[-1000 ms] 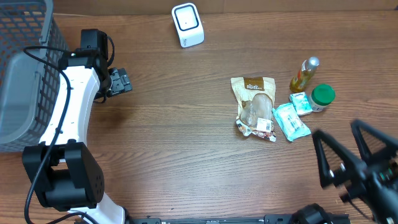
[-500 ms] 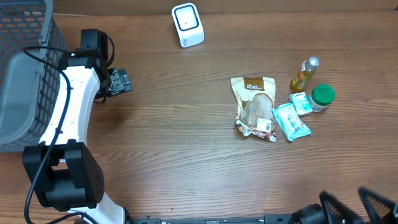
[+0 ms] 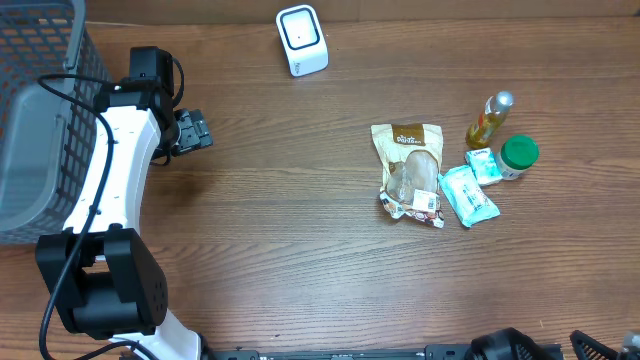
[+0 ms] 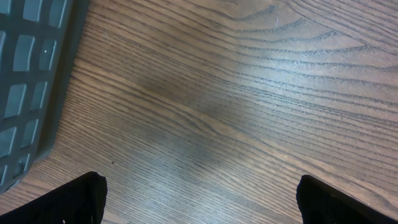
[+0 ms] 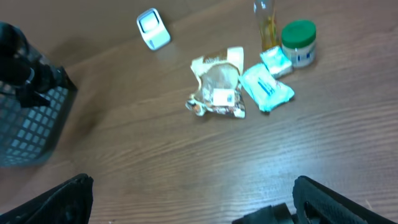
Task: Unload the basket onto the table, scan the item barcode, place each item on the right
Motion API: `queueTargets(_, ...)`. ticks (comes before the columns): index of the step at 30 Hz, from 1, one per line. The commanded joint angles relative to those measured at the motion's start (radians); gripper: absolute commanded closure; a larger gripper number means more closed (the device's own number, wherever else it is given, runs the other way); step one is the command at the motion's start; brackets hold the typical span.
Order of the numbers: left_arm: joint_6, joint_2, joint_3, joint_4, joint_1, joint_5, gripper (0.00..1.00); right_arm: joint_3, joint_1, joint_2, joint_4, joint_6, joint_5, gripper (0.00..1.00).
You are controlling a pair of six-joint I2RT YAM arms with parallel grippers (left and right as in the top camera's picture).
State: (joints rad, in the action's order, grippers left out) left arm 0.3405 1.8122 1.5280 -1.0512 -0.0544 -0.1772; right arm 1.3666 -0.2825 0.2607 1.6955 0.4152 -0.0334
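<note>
Up-left of the snack bag (image 3: 408, 170) sits the white scanner (image 3: 301, 40). Both the left gripper (image 3: 200, 130) and right gripper (image 5: 193, 199) gape wide, empty.

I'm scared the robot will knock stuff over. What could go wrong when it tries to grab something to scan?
1. The items are crowded together. The snack bag, teal packets, bottle and green-lidded jar nearly touch, so reaching for one might topple the upright bottle.
2. The scanner stands well away from them across the table, so a loosely gripped item could slip on the way there.
</note>
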Motion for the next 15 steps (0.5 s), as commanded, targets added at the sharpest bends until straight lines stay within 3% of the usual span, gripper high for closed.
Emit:
queueTargets(1,-0.004,-0.002,0.018,0.002,-0.002,-0.013,0.0,-0.053,0.004,-0.046,-0.002,-0.001,-0.006,0.0)
queueTargets(11,-0.004,-0.002,0.018,0.002,-0.002,-0.013,0.01,-0.267,0.003,-0.219,-0.011,0.003,0.021,0.0)
queueTargets(15,-0.004,-0.002,0.018,0.002,-0.002,-0.013,0.0,-0.285,0.003,-0.256,-0.169,0.002,0.066,0.0)
